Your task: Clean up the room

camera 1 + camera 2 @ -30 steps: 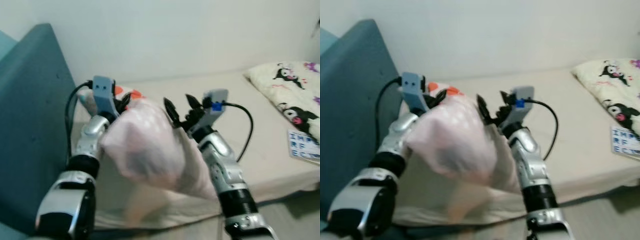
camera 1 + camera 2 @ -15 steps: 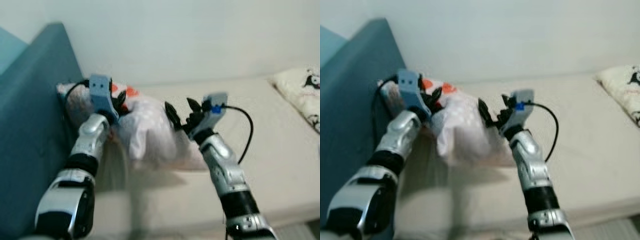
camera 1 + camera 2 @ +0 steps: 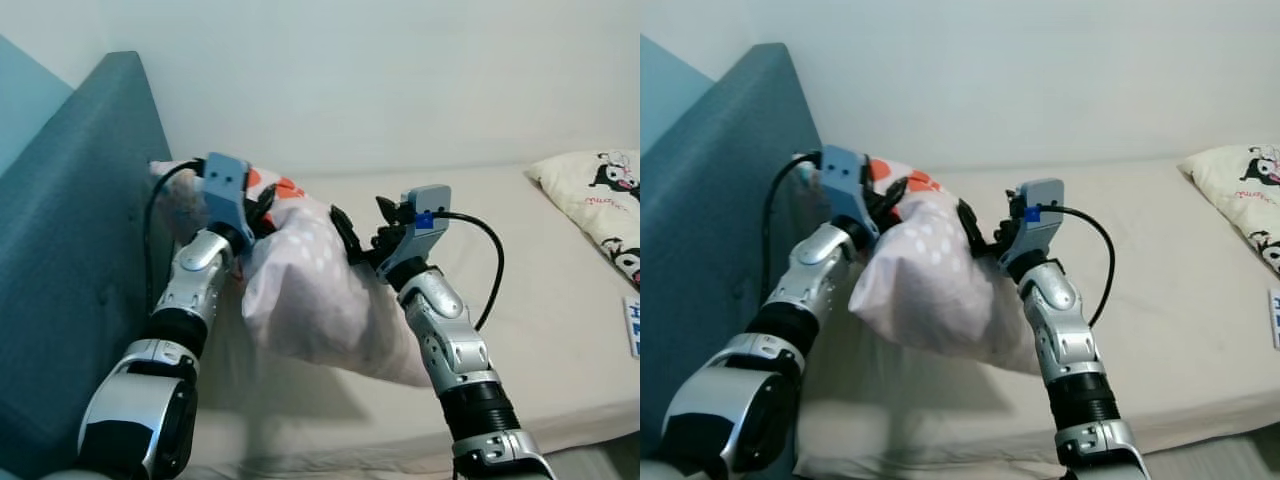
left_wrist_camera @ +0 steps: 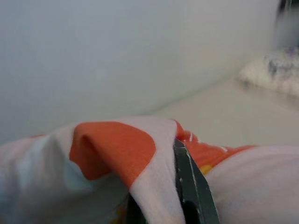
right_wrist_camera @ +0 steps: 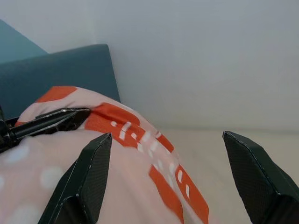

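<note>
the right gripper (image 5: 168, 177) hung with fingers spread apart just beside the soft pale pink pillow with white dots and orange patches (image 3: 310, 290), likely steadying it. beyond it, the left gripper (image 3: 262, 203) was clamped on the pillow's top corner, holding it off the cream mattress (image 3: 520, 250) near the teal padded headboard (image 3: 70, 250).

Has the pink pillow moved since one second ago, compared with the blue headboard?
Yes. The pink pillow, pinched by the left gripper, now lies close to the blue headboard; earlier it hung lower, toward the mattress edge.
</note>
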Controlling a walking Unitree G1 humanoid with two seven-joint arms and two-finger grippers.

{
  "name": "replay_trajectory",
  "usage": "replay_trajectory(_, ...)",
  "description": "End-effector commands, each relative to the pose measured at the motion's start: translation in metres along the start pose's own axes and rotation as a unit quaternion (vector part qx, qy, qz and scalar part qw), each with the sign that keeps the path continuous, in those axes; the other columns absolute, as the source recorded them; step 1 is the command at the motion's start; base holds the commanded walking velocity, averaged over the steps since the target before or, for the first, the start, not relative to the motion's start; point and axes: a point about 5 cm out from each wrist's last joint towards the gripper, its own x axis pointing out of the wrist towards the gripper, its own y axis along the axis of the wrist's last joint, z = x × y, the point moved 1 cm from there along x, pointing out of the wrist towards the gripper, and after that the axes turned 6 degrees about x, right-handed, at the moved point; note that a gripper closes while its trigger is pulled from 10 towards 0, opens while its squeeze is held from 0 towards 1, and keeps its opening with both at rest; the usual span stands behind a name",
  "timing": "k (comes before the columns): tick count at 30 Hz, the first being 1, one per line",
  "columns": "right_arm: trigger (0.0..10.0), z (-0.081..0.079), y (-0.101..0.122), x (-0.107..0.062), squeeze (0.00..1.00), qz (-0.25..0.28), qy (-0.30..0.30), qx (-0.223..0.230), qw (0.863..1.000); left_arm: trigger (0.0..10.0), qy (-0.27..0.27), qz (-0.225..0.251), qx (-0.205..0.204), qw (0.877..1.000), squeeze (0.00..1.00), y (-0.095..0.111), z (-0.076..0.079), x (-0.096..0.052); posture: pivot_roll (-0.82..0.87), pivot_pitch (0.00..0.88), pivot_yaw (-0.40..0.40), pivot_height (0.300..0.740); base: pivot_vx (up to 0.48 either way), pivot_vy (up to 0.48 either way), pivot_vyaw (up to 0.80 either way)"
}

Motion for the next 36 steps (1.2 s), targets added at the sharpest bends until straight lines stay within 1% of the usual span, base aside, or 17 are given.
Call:
replay_trajectory(1, 10.0, 0.004, -0.002, -0.003, 0.0, -0.007, -0.012, -0.004, 1.0, 10.0, 0.016, 0.025, 0.049, 0.998, 0.0, 0.016, -0.004, 0.007, -0.27, 0.071, 0.015, 0.74, 0.0, 0.0, 0.0)
replay_trajectory(5, 10.0, 0.006, -0.005, -0.008, 0.0, -0.011, -0.024, -0.011, 1.0, 10.0, 0.055, -0.081, 0.086, 0.991, 0.0, -0.025, 0.004, -0.005, -0.29, 0.088, 0.025, 0.74, 0.0, 0.0, 0.0)
replay_trajectory(6, 10.0, 0.006, -0.005, -0.008, 0.0, -0.011, -0.024, -0.011, 1.0, 10.0, 0.055, -0.081, 0.086, 0.991, 0.0, -0.025, 0.004, -0.005, -0.29, 0.088, 0.025, 0.74, 0.0, 0.0, 0.0)
replay_trajectory(8, 10.0, 0.006, -0.005, -0.01, 0.0, -0.012, -0.028, -0.012, 0.999, 10.0, 0.069, -0.115, 0.093, 0.987, 0.0, -0.04, 0.01, -0.012, -0.29, 0.096, 0.025, 0.74, 0.0, 0.0, 0.0)
replay_trajectory(9, 10.0, 0.006, -0.005, -0.011, 0.0, -0.012, -0.03, -0.012, 0.999, 10.0, 0.079, -0.128, 0.083, 0.985, 0.0, -0.047, 0.012, -0.015, -0.3, 0.101, 0.026, 0.74, 0.0, 0.0, 0.0)
replay_trajectory(14, 10.0, 0.006, -0.005, -0.013, 0.0, -0.012, -0.031, -0.012, 0.999, 10.0, 0.094, -0.147, 0.083, 0.981, 0.0, -0.056, 0.017, -0.02, -0.31, 0.11, 0.028, 0.74, 0.0, 0.0, 0.0)
replay_trajectory(15, 10.0, 0.005, -0.006, -0.017, 0.0, -0.013, -0.032, -0.013, 0.999, 10.0, 0.121, -0.164, 0.109, 0.973, 0.0, -0.062, 0.018, -0.025, -0.32, 0.127, 0.034, 0.74, 0.0, 0.0, 0.0)
replay_trajectory(16, 10.0, 0.005, -0.006, -0.019, 0.0, -0.014, -0.034, -0.012, 0.999, 10.0, 0.135, -0.169, 0.119, 0.969, 0.0, -0.064, 0.017, -0.026, -0.32, 0.127, 0.034, 0.74, 0.0, 0.0, 0.0)
replay_trajectory(20, 10.0, 0.005, -0.007, -0.021, 0.0, -0.015, -0.038, -0.012, 0.999, 10.0, 0.161, -0.177, 0.13, 0.962, 0.0, -0.065, 0.012, -0.028, -0.33, 0.137, 0.038, 0.74, 0.0, 0.0, 0.0)
replay_trajectory(24, 10.0, 0.004, -0.009, -0.029, 0.0, -0.019, -0.053, -0.012, 0.998, 10.0, 0.194, -0.21, 0.198, 0.937, 0.0, -0.073, -0.004, -0.038, -0.36, 0.166, 0.059, 0.74, 0.0, 0.0, 0.0)
replay_trajectory(25, 10.0, 0.004, -0.009, -0.029, 0.0, -0.019, -0.053, -0.012, 0.998, 10.0, 0.194, -0.21, 0.198, 0.937, 0.0, -0.073, -0.004, -0.038, -0.36, 0.166, 0.059, 0.74, 0.0, 0.0, 0.0)
replay_trajectory(26, 10.0, 0.004, -0.009, -0.031, 0.0, -0.02, -0.057, -0.011, 0.998, 10.0, 0.193, -0.217, 0.219, 0.932, 0.0, -0.075, -0.008, -0.041, -0.36, 0.174, 0.061, 0.74, 0.0, 0.0, 0.0)
replay_trajectory(28, 10.0, 0.004, -0.009, -0.033, 0.0, -0.02, -0.06, -0.011, 0.998, 10.0, 0.193, -0.22, 0.232, 0.928, 0.0, -0.075, -0.01, -0.042, -0.36, 0.176, 0.062, 0.74, 0.0, 0.0, 0.0)
replay_trajectory(30, 10.0, 0.003, -0.009, -0.037, 0.0, -0.021, -0.066, -0.011, 0.998, 10.0, 0.182, -0.226, 0.285, 0.914, 0.0, -0.077, -0.017, -0.046, -0.37, 0.194, 0.068, 0.74, 0.0, 0.0, 0.0)
replay_trajectory(33, 10.0, 0.002, -0.009, -0.04, 0.0, -0.021, -0.072, -0.01, 0.997, 10.0, 0.172, -0.238, 0.343, 0.892, 0.0, -0.081, -0.027, -0.052, -0.38, 0.206, 0.073, 0.74, 0.0, 0.0, 0.0)
replay_trajectory(35, 10.0, 0.0, -0.009, -0.042, 0.0, -0.021, -0.074, -0.008, 0.997, 10.0, 0.171, -0.25, 0.365, 0.881, 0.0, -0.083, -0.034, -0.056, -0.38, 0.21, 0.074, 0.74, 0.0, 0.0, 0.0)
replay_trajectory(36, 10.0, 0.0, -0.009, -0.042, 0.0, -0.021, -0.074, -0.008, 0.997, 10.0, 0.171, -0.25, 0.365, 0.881, 0.0, -0.083, -0.034, -0.056, -0.38, 0.21, 0.074, 0.74, 0.0, 0.0, 0.0)
